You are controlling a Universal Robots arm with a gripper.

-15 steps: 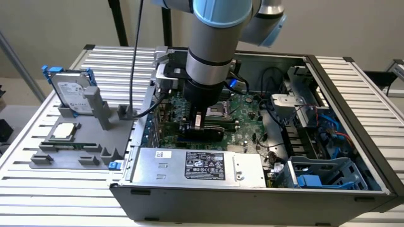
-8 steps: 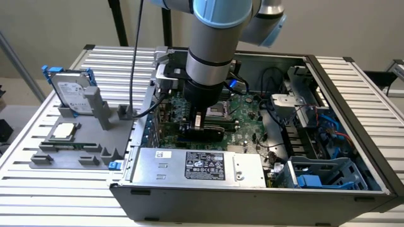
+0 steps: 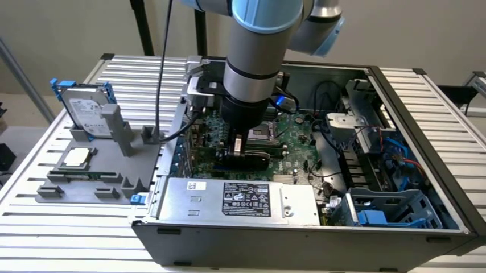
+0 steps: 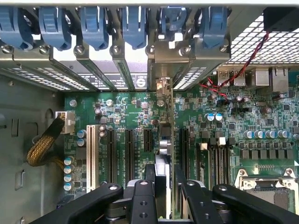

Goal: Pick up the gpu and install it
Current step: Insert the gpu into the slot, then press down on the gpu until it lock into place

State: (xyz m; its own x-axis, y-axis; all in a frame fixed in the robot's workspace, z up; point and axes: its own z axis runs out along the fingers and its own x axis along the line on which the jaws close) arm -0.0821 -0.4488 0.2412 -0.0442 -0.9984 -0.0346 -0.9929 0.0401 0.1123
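My gripper [image 3: 238,147] is down inside the open computer case [image 3: 425,170], over the green motherboard [image 3: 297,135]. It is shut on the gpu [image 3: 244,160], a thin dark card held upright on its edge. In the wrist view the gpu [image 4: 164,140] is seen edge-on, running from between my black fingers [image 4: 142,191] out to the case's rear wall. Its silver bracket [image 4: 161,70] stands against a rear slot opening below the blue clips [image 4: 135,28]. The card lies in line with the black expansion slots [image 4: 128,149]. Whether it is seated in a slot I cannot tell.
A grey parts holder [image 3: 57,193] sits outside the case on the exterior view's left, with a blue-framed hard drive [image 3: 87,111], a processor chip [image 3: 76,157] and a memory stick [image 3: 79,175]. The silver power supply [image 3: 235,199] fills the case's near side; cables and a blue-grey drive cage [image 3: 387,210] crowd its right.
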